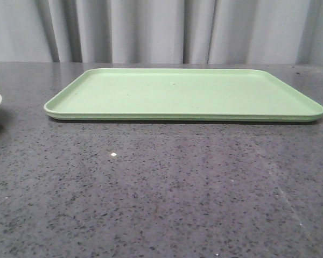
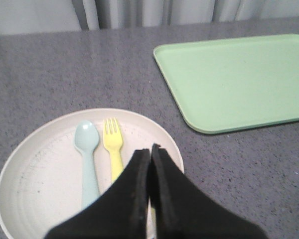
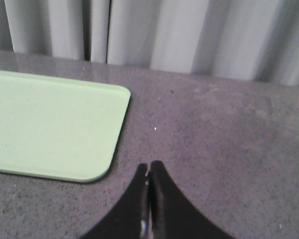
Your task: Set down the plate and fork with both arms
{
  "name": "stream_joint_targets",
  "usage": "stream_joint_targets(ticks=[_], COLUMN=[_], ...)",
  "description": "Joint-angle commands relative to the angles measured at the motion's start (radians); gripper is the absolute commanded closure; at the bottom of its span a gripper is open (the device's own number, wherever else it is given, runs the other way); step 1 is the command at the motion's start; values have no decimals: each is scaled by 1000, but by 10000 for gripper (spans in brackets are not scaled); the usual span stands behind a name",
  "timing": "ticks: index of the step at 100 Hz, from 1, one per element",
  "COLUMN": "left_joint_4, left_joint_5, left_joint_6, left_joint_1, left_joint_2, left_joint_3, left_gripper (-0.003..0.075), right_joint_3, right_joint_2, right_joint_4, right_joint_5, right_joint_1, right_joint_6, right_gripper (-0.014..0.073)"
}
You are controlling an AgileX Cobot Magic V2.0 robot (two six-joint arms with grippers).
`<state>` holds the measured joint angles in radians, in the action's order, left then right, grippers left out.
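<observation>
Left wrist view: fork just ahead of the left pincer, handle pointing back at it.

The left pincer (image 2: 150, 152), pressed together and empty, hangs over the plate (image 2: 35, 144); the fork (image 2: 113, 144) lies in it beside a spoon (image 2: 87, 149), tines away. The right pincer (image 3: 149, 172), also pressed together, is over bare bench (image 3: 229, 149), beside the tray (image 3: 50, 124), so the left is nearer.

Your left gripper (image 2: 150, 149) has its fingers pressed together, holding nothing. Your right gripper (image 3: 149, 172) is likewise closed and empty.
</observation>
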<state>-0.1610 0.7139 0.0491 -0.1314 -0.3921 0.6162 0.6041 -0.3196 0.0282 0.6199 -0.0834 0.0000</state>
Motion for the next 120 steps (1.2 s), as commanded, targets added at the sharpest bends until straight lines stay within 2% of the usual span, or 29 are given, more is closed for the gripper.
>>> stream_joint_targets(ticks=[1,16,68,76,84,88,95,102,112,120], left_joint_4=[-14,-14,-5,-5,-5,-7,-7,-7,-7,-7], left_joint_5=[43,100,128,135,137,137,137,137,137,119], left_joint_6=[-49,-49,-49,-49,-49,-49,-49,-49,-49,-49], left_joint_1=[-7,-7,-7,-7,-7,-7,-7,-7,-7,-7], left_joint_2=[-76,-147,-157,-157,-157,-157,-157,-157,-157,-157], left_joint_3=[98,173,174,174,174,174,174,174,174,174], left_gripper=[741,741,740,723,643,592,464,288,108,76], right_joint_3=[110,186,188,188,188,188,188,188,188,188], right_joint_2=[-83,-168,-194,-194,-194,-194,-194,-194,-194,-194], right_joint_4=[6,6,6,6,6,6,6,6,6,6], right_joint_5=[68,185,193,197,199,199,199,199,196,194], right_joint_1=[6,6,6,6,6,6,6,6,6,6], right_joint_6=[0,0,0,0,0,0,0,0,0,0], right_gripper=[713,713,710,683,587,509,351,182,67,50])
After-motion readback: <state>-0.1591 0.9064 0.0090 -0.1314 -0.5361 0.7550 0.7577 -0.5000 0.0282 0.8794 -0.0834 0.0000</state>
